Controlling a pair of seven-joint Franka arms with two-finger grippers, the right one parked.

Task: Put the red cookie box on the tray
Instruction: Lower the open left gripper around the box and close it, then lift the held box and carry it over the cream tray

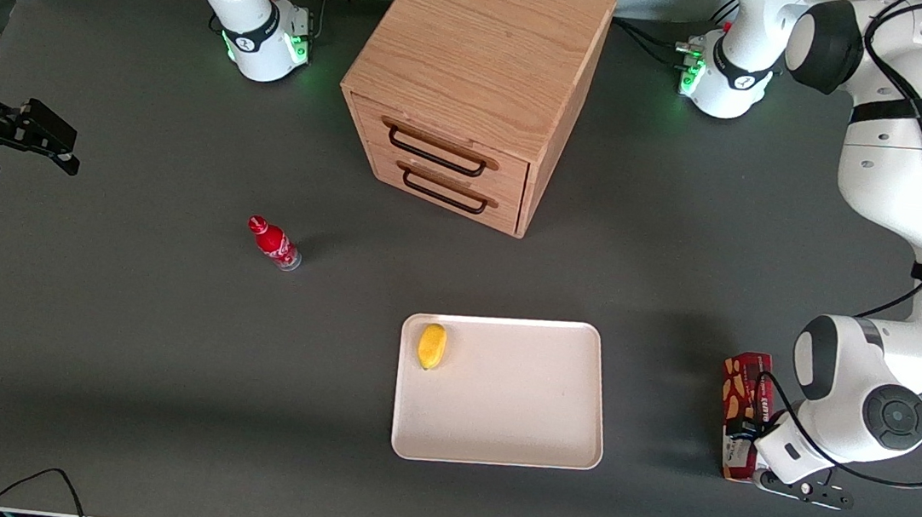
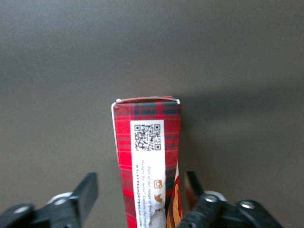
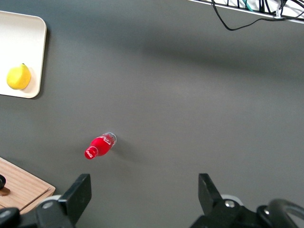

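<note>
Hovering low over the red cookie box point(image 1: 742, 408), the left arm's end effector point(image 2: 140, 190) has its fingers spread to either side of the carton, not clamping it. That box lies on the table point(image 1: 160, 347), toward the working arm's end, apart from the tray point(image 1: 514, 401), where a lemon point(image 1: 431, 346) sits.

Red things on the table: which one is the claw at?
The red cookie box, long and flat, lies between the open claw fingers at the working arm's end. The small red bottle stands far off, untouched.
</note>
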